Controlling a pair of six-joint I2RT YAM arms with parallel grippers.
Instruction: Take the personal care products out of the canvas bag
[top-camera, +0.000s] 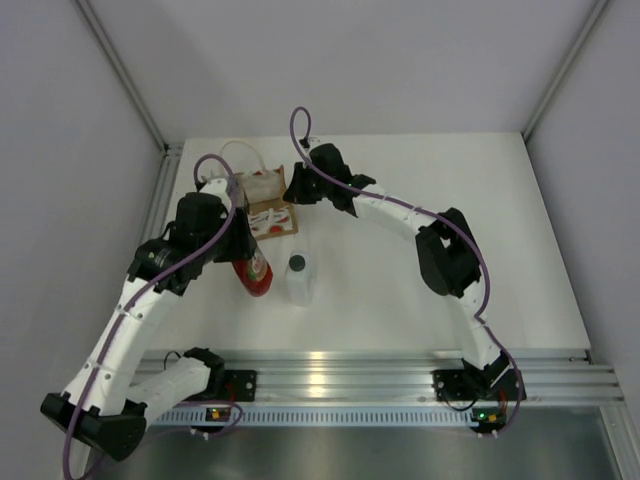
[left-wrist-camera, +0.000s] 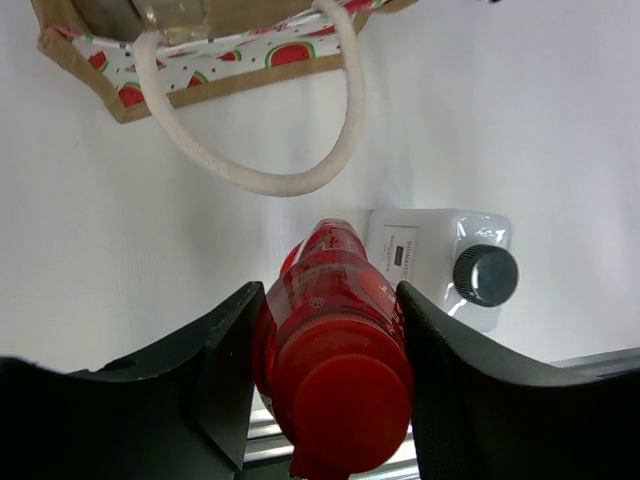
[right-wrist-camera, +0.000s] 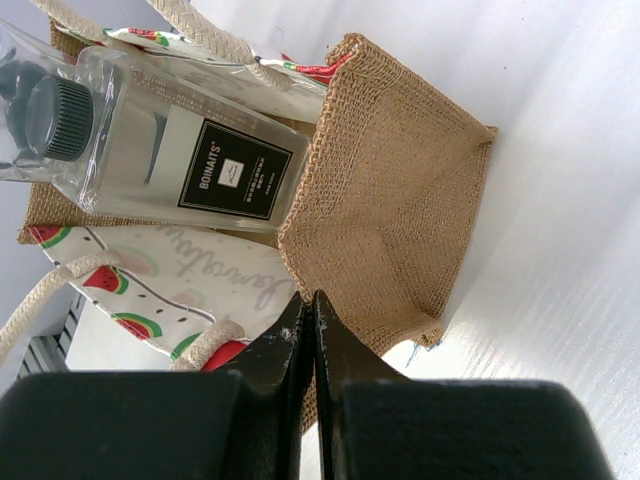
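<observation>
Currently, the left gripper (left-wrist-camera: 328, 310) is clamping the red bottle (left-wrist-camera: 335, 340) just below its cap, with the jaws spread only as wide as the bottle body. It is holding the bottle left of centre on the table (top-camera: 450, 200), nearer the near edge than the far one. The white bottle (left-wrist-camera: 430, 255) with a dark cap is standing just beside it on the right, already out of the bag. Farther back, toward the far-left corner, the canvas bag (right-wrist-camera: 400, 190) is sitting with its rope handle (left-wrist-camera: 300, 182) trailing toward the red bottle. The right gripper (right-wrist-camera: 308, 305) is pinching the burlap rim, its jaws closed flat on the fabric. A clear bottle (right-wrist-camera: 170, 150) with a dark cap is standing inside the bag, not yet removed.

Hazards, as a judgement:
- A tilted release is likely to topple the red bottle into the white bottle, because the two are so close.
- The rope handle may snag a bottle or a finger as it passes.
- If the right pinch slips, the bag may drag or tip when the clear bottle is pulled.

Limits of view:
- Whether the red bottle's base is touching the table cannot be told.
- The bag's interior below the clear bottle is hidden, and a fourth product is only partly showing.
</observation>
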